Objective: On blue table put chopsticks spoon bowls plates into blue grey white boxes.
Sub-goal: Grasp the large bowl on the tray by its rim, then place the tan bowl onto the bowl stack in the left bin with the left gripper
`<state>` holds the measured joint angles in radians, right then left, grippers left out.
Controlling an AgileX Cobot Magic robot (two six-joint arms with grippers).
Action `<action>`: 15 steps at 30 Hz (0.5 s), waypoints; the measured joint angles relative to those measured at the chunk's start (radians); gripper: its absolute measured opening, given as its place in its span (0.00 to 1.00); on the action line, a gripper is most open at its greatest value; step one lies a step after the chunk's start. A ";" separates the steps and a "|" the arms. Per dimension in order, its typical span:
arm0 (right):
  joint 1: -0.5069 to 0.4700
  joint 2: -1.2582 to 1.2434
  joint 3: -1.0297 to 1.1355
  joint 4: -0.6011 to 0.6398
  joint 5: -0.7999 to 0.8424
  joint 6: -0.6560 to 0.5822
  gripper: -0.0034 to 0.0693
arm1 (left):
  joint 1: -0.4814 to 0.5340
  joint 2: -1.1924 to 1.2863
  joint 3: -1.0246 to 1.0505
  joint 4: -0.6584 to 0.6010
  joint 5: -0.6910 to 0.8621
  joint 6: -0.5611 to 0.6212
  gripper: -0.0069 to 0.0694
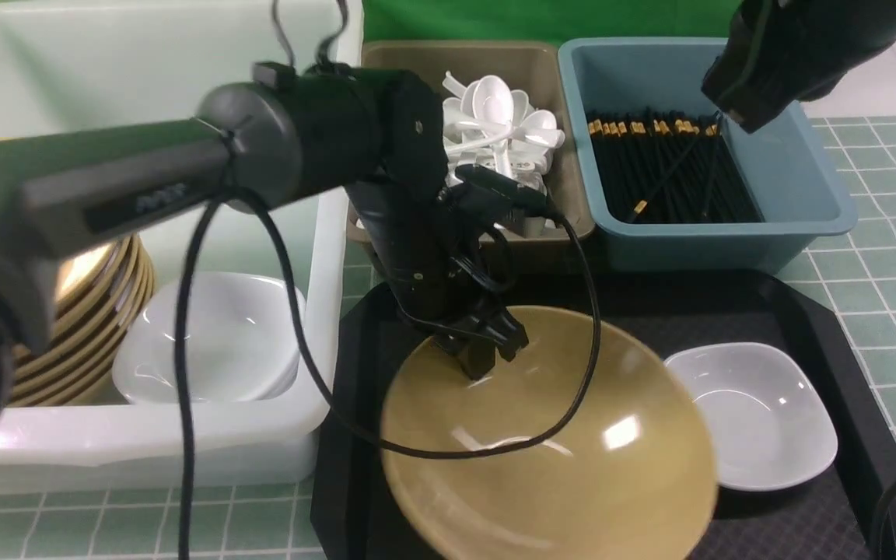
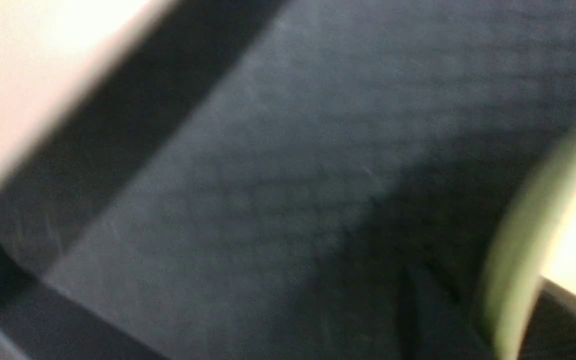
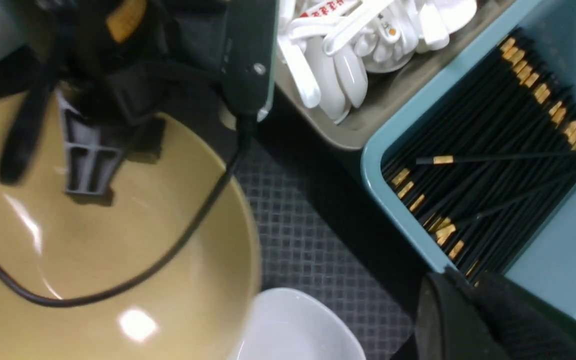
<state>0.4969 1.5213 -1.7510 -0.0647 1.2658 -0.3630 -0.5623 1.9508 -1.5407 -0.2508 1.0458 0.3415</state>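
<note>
A big mustard-yellow bowl (image 1: 557,459) sits tilted over the black tray (image 1: 806,319). My left gripper (image 1: 481,346) is shut on its far rim, one grey finger (image 3: 88,160) inside the bowl. The left wrist view is blurred and shows only the bowl's rim (image 2: 513,250) over the tray. A small white plate (image 1: 751,412) lies on the tray to the right of the bowl. My right gripper (image 1: 728,117) hangs shut above the blue box (image 1: 806,171), which holds many black chopsticks (image 1: 666,171); its fingers (image 3: 493,310) hold nothing that I can see. White spoons (image 1: 495,124) fill the grey box (image 1: 386,54).
The large white box (image 1: 323,233) at the left holds a stack of yellow bowls (image 1: 98,311) and stacked white plates (image 1: 215,334). My left arm and its cable cross in front of the grey box. The blue table (image 1: 883,272) shows at the right and along the front.
</note>
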 joint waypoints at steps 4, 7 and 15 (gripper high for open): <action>0.051 -0.008 0.000 -0.001 0.000 -0.027 0.21 | 0.017 -0.105 0.000 0.000 -0.014 -0.021 0.10; 0.115 -0.013 -0.003 -0.001 0.000 -0.037 0.21 | 0.068 -0.190 0.000 0.018 -0.006 -0.032 0.10; 0.309 -0.014 -0.063 0.000 -0.058 -0.086 0.21 | 0.400 -0.469 0.000 -0.134 0.081 -0.052 0.10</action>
<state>0.8059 1.5069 -1.8144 -0.0647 1.2079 -0.4494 -0.1626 1.4821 -1.5407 -0.3844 1.1271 0.2897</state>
